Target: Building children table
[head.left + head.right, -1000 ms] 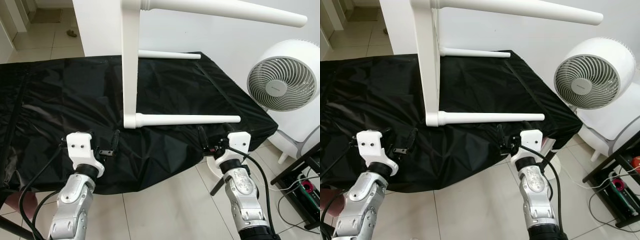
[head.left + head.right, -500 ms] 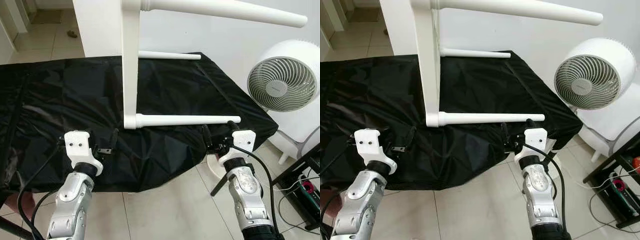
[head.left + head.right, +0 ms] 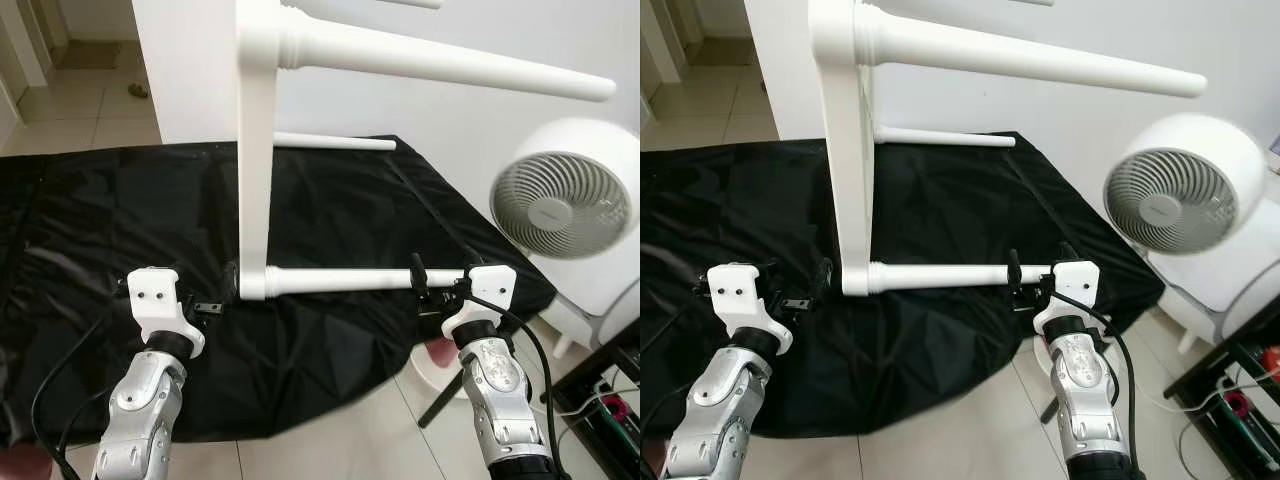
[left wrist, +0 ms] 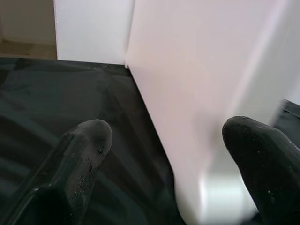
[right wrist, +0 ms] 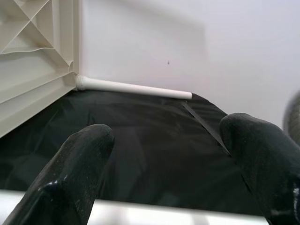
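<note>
white table [image 3: 255, 160] on its side on black sheet [image 3: 120, 230]; fan [image 3: 560, 205] nearby.

The right hand [image 3: 436, 283] has moved forward until its open fingers reach over the free end of the table's nearest leg [image 3: 340, 280]. The left hand [image 3: 222, 293] now sits at the tabletop's [image 3: 256, 170] lower edge.

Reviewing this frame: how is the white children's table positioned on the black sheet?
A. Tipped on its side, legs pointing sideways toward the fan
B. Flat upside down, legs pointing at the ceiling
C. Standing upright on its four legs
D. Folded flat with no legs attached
A. The white table stands on its edge on the black sheet, and its legs run level toward the fan.
</note>
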